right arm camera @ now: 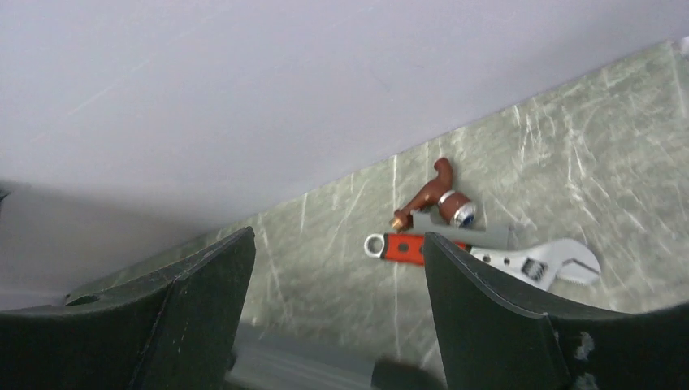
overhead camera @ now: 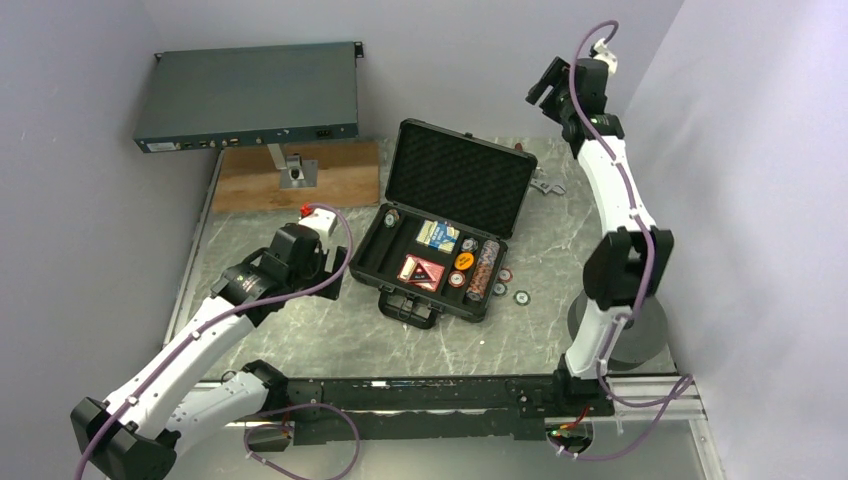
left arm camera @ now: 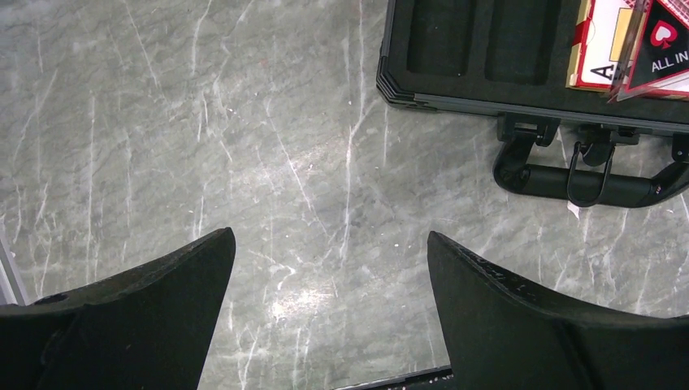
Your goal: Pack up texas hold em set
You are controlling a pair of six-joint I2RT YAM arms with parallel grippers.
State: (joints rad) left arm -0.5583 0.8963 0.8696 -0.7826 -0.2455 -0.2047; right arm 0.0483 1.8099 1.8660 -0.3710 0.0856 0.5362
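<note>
The black rectangular hard-plastic case [overhead camera: 458,178] lies open near the middle of the grey marble-patterned table [overhead camera: 300,335]. Its foam-lined lid stands up toward the back wall and its carrying handle [left arm camera: 569,175] points at the near edge. Inside the tray are a blue card deck [overhead camera: 437,235], a red card deck [overhead camera: 422,271], an orange disc [overhead camera: 463,261] and a row of small round poker chips [overhead camera: 485,265] along the right edge. Three loose poker chips [overhead camera: 507,277] lie on the table just off the case's right front corner.

The left gripper [left arm camera: 329,244] hovers over bare table just left of the case's near-left corner, its jaws spread wide with nothing between them. The right gripper [right arm camera: 337,244] is raised high by the back right corner, close to the walls, likewise spread and empty. Below it lie a red-handled adjustable wrench [right arm camera: 487,256] and a small brown piece [right arm camera: 435,195] touching it.

A large grey-blue flat metal box [overhead camera: 248,108] overhangs a wooden board [overhead camera: 300,180] at the far left. Open tabletop stretches in front of the case.
</note>
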